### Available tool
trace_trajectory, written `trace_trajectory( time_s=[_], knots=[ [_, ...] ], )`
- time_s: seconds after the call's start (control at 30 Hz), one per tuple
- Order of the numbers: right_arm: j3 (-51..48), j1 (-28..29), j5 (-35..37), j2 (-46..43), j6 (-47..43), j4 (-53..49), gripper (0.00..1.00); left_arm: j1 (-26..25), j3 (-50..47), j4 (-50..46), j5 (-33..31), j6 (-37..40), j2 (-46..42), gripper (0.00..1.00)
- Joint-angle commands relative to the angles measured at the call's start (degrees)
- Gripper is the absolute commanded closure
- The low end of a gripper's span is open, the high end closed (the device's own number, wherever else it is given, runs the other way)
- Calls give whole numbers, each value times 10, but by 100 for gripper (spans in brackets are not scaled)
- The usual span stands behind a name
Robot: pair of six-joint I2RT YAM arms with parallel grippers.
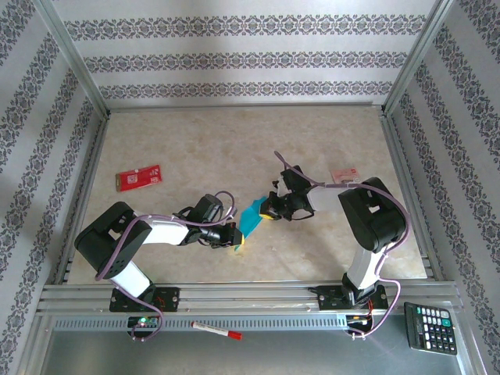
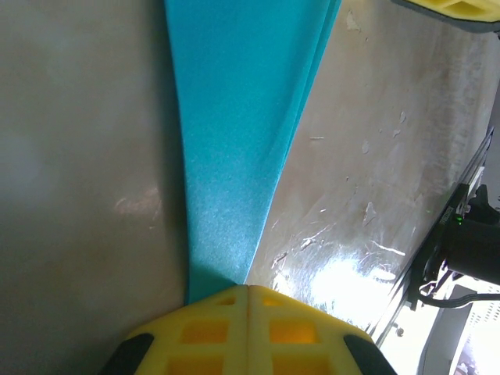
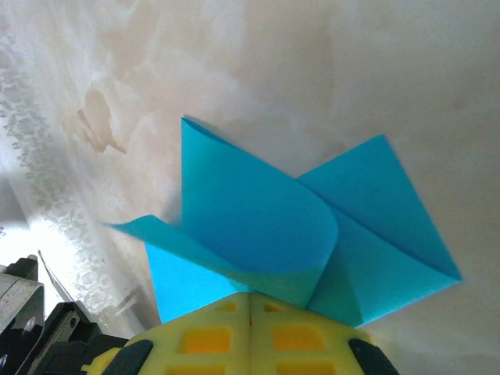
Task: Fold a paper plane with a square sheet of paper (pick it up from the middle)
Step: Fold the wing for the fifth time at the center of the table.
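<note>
Pinching the teal-blue paper from two ends, I have both sets of fingers closed on it. My left gripper is fully closed, its yellow pads meeting on the narrow tail of the paper. From that pinch the sheet widens straight ahead of my fingertips, with layered edges stacked along its right side.

My right gripper is likewise closed, clamped on the near edge of the folded shape. Just ahead of those fingertips a loose flap curls over in a rounded bulge. Beyond it and to the left, one sharp corner sticks up. To the right, a flat creased triangle spreads out to a point.

From above, the paper slants between my two grippers, the right fingers at its far upper end and the left fingers at its near lower end, over the marbled table. I cannot tell whether the paper touches the surface.

Well off to the far left of my left fingers lies a red-and-white card.
</note>
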Motion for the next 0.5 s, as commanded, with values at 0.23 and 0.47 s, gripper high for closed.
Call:
trace_trajectory(
  time_s=[0.23,0.47],
  knots=[
    [26,-68,131,35,-14,-13,95,3,-27,-126,-20,15,26,100],
    [43,-90,140,48,-12,-21,95,3,-28,-126,-19,16,26,100]
  ],
)
